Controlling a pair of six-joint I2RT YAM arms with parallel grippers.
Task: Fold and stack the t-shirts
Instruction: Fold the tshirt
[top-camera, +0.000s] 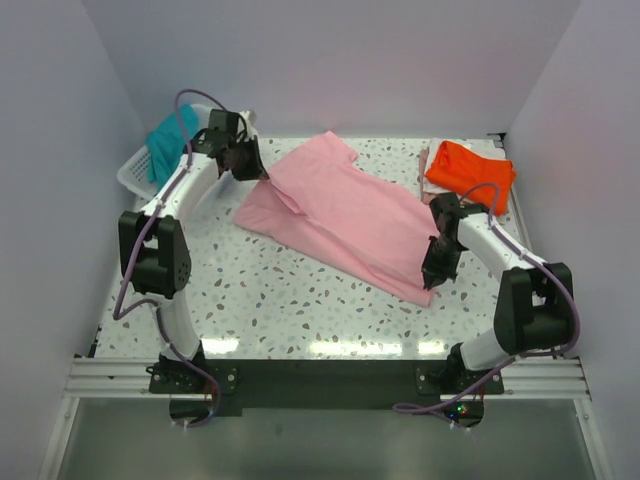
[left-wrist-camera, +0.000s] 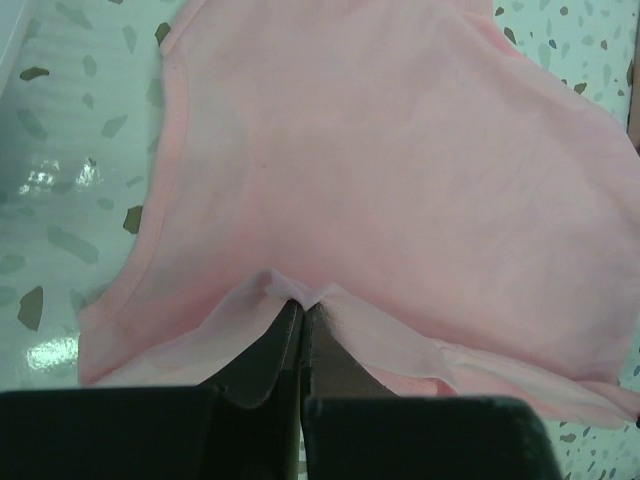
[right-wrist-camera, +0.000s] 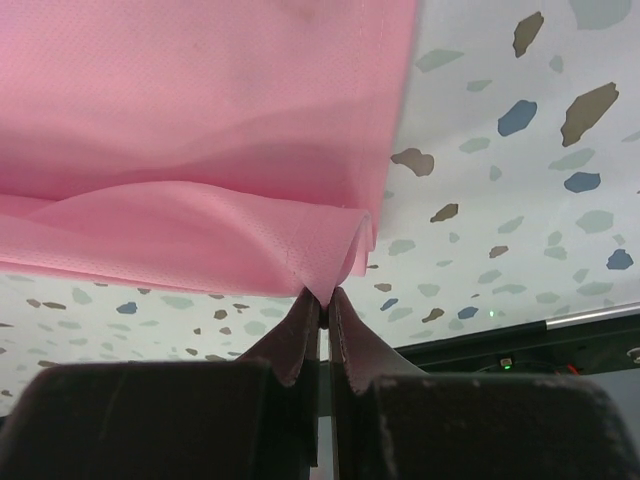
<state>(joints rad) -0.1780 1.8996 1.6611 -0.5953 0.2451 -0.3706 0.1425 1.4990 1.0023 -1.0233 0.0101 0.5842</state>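
The pink t-shirt (top-camera: 340, 215) lies spread across the surface (top-camera: 300, 310), not yet folded. The orange t-shirt (top-camera: 470, 172) looks folded at far right, and the teal t-shirt (top-camera: 168, 140) waits in the basket (top-camera: 135, 177). The fingers of the left gripper (left-wrist-camera: 300, 305) and right gripper (right-wrist-camera: 325, 295) each pinch a pink edge.

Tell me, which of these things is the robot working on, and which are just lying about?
Part of the job: pink t-shirt, pinched by the left gripper and right gripper; orange t-shirt; teal t-shirt.
Just lying about: white basket holding the teal one; speckled table.
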